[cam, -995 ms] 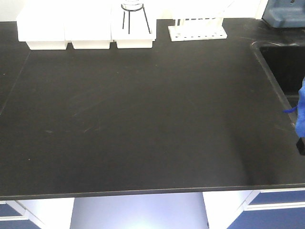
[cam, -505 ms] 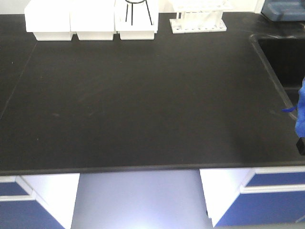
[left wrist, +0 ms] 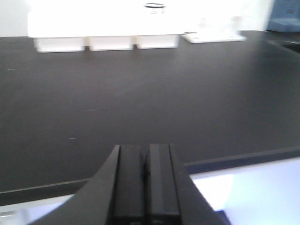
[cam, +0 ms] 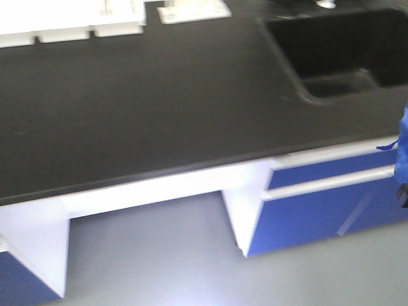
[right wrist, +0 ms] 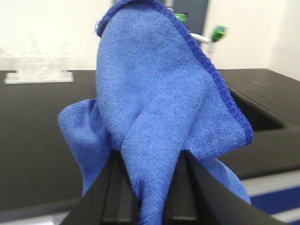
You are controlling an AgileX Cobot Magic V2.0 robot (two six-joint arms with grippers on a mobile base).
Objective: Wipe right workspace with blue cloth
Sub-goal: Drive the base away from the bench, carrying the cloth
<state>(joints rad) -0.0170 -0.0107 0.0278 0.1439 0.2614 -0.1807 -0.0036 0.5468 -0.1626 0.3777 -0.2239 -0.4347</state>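
Observation:
The blue cloth [right wrist: 159, 108] bunches up out of my right gripper [right wrist: 150, 161], whose two black fingers are shut on its pinched lower fold. In the front view the blue cloth [cam: 403, 150] hangs at the far right edge, held in the air in front of the cabinets and off the bench. My left gripper [left wrist: 146, 152] is shut with nothing between its pads, hovering over the near edge of a black benchtop [left wrist: 140, 93]. The right workspace is out of view; the bench seen here has a sink and white trays.
The black benchtop [cam: 140, 108] carries a sink basin [cam: 344, 57] at the right, and white trays [cam: 64, 32] and a rack [cam: 191, 11] along the back. Below are blue drawers [cam: 325, 204], a white knee gap [cam: 146, 210] and grey floor. A tap with green handles [right wrist: 218, 33] stands behind the cloth.
The front view has swung: the bench has slid up and left, the sink has come further into view, and cabinets and floor now show. The cloth stays gripped at the right edge.

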